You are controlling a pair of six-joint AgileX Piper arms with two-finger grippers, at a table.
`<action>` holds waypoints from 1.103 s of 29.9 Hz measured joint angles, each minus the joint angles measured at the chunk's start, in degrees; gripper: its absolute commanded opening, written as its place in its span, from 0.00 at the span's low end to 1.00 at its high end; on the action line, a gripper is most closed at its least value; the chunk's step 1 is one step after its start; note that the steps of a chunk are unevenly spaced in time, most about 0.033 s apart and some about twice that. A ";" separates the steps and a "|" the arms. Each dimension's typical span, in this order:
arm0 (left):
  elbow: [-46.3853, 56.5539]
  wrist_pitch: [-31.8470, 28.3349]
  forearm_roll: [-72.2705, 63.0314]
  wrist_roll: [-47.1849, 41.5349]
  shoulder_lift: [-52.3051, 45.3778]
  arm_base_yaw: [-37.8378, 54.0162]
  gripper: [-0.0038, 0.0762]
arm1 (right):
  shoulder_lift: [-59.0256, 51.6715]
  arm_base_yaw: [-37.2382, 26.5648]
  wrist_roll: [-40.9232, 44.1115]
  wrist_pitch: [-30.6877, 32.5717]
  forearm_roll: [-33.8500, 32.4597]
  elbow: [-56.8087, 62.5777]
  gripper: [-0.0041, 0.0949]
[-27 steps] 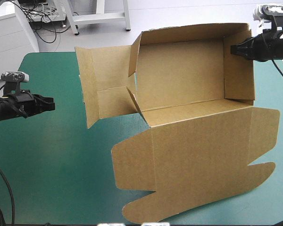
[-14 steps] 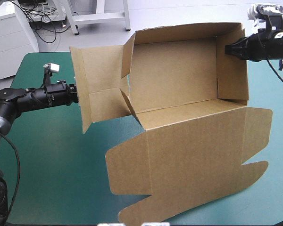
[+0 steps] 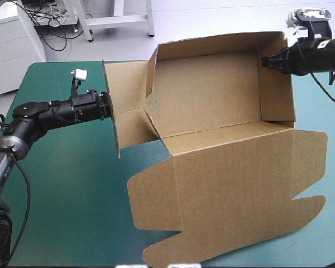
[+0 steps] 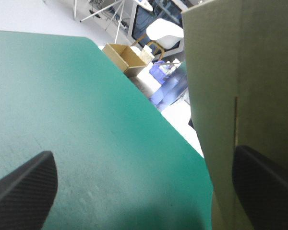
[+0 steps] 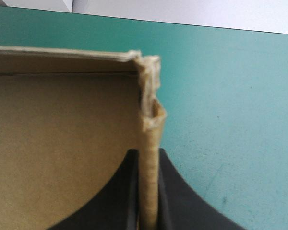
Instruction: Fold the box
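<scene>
On the teal-green counter (image 3: 61, 184), the brown box (image 3: 212, 100) sat with walls raised and its lid (image 3: 229, 190) lying flat. The right tool (image 3: 263, 62) was clenched on the box's right wall (image 3: 276, 89); the left tool (image 3: 107, 106) stood released, fingers (image 4: 24, 191) apart, against the upright left flap (image 3: 125, 92).

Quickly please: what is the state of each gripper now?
Left gripper: open, at a flap of the box.
Right gripper: shut on the box's right wall.

Matt brown board box (image 3: 212, 95), edge frayed; teal-green cover (image 3: 61, 184) matt, fine-grained; left tool fingers (image 4: 24, 191) black, woven-textured.
</scene>
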 measured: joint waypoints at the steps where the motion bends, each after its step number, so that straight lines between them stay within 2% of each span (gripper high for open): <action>1: 0.00 -0.05 -0.82 0.00 0.00 0.00 0.94 | 0.00 0.07 0.37 -0.22 -0.46 0.00 0.03; 5: 0.00 -0.18 -1.90 0.12 0.00 0.00 0.94 | 0.00 1.63 2.29 -1.27 -3.44 0.00 0.03; 13: 0.00 -0.46 -2.30 0.45 0.00 -2.61 0.94 | 0.00 8.99 7.69 -5.73 -13.10 0.00 0.03; 24: 0.00 -0.38 -3.89 2.52 -0.70 -3.50 0.94 | 0.00 10.27 10.55 -7.99 -15.86 0.00 0.03; 33: -4.85 -0.20 -3.86 3.02 -1.15 -6.56 0.93 | 0.00 10.27 11.56 -9.11 -16.63 0.00 0.03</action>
